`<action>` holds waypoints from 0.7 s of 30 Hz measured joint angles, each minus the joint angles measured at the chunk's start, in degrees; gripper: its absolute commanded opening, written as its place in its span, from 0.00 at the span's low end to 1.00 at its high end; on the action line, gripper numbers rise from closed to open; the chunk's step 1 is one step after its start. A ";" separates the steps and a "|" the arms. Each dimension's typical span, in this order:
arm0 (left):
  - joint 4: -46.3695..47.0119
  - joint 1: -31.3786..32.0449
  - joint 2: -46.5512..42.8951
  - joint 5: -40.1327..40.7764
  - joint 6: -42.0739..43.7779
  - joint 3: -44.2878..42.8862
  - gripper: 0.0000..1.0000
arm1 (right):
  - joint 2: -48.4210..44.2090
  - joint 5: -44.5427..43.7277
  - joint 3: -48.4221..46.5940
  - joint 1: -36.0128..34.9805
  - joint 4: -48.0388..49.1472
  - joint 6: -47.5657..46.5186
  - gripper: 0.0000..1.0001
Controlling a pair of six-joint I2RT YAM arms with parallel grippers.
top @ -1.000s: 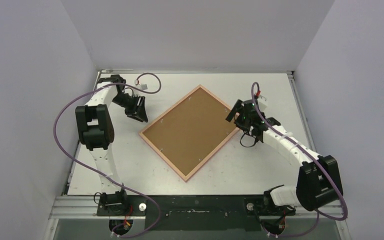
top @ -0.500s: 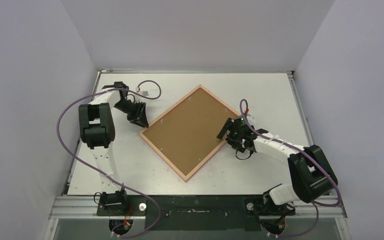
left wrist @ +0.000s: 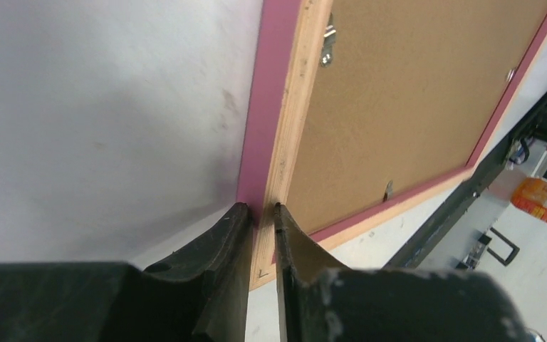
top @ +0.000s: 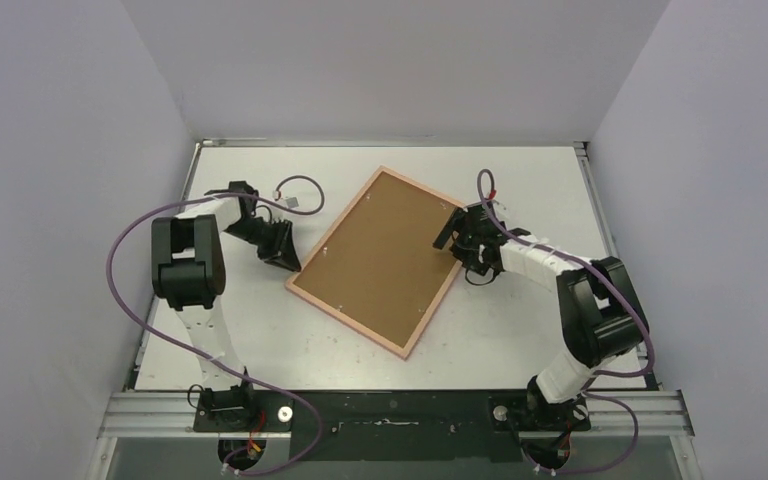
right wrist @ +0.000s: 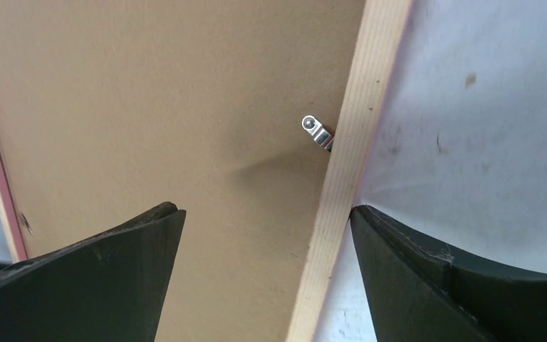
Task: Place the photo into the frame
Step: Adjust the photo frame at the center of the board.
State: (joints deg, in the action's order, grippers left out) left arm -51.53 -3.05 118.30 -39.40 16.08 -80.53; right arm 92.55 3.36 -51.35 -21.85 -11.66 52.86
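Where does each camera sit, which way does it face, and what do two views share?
Top external: above and behind the robot, looking down at the table; left arm and right arm show.
Left wrist: on the left gripper, looking along its fingers clasping the frame rail.
Right wrist: on the right gripper, looking down between open fingers at the frame's rail and backing board.
Shared: both wrist views show the brown backing board.
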 measured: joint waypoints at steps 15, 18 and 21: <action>-0.83 5.42 -7.65 -1.40 1.09 13.31 0.16 | 6.82 -1.88 -16.04 1.62 -6.93 -7.82 0.90; -0.81 5.20 -7.65 -1.57 0.22 13.25 0.21 | 6.16 -3.17 -16.72 1.44 -7.39 -9.01 0.90; -0.09 4.98 -7.65 -1.73 -2.32 13.20 0.24 | 4.59 -1.16 -15.93 0.83 -5.14 -10.47 0.90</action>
State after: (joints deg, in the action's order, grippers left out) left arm -51.62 1.93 110.65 -41.12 13.76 -67.33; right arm 97.14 2.20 -67.29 -21.02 -16.80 42.39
